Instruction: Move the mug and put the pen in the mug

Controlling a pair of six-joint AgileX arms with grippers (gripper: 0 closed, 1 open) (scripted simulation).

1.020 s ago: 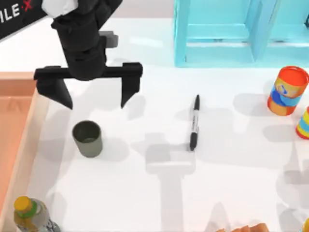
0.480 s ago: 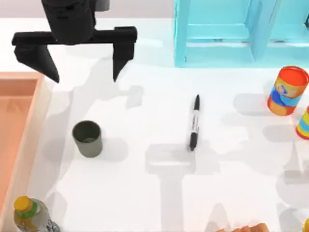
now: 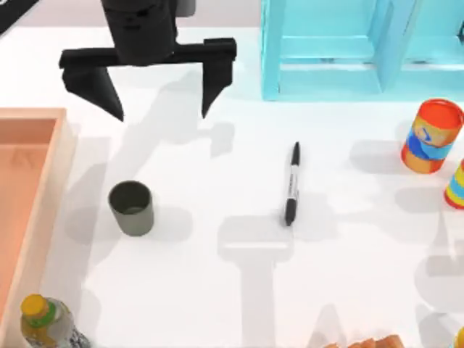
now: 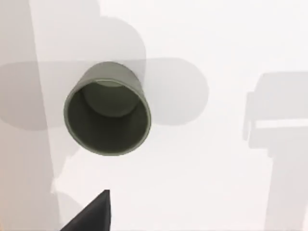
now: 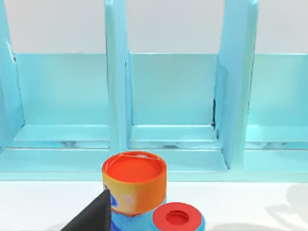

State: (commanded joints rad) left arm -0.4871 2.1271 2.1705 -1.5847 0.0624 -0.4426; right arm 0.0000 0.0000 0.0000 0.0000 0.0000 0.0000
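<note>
Since half a second ago the left gripper (image 3: 156, 94) has slid toward the table's right along the far side, while the mug and pen lie exactly where they were. Nearest the camera's lower edge, a yellow-capped plastic bottle (image 3: 45, 323) stands by the pale orange wooden tray (image 3: 45, 188) at the left. Beyond it, the small olive-grey matte cylindrical mug (image 3: 131, 208) stands upright and empty on the white table (image 3: 217, 304), and the slim black marker pen with a white labelled barrel (image 3: 291, 183) lies flat well to its right, cap end nearer. Farther back, the left gripper hangs with its black fingers (image 3: 215, 78) spread wide apart, holding nothing, past the mug and offset from it. At the right edge stands an orange-blue-yellow printed can (image 3: 431, 135), and farthest back a turquoise shelf unit (image 3: 326, 51). The right gripper's fingers cannot be judged; its wrist view faces the can and shelf. The risk I see: descending with that offset could clip the mug's rim and tip it toward the tray, or a loose grasp could let the smooth cup slip.
</note>
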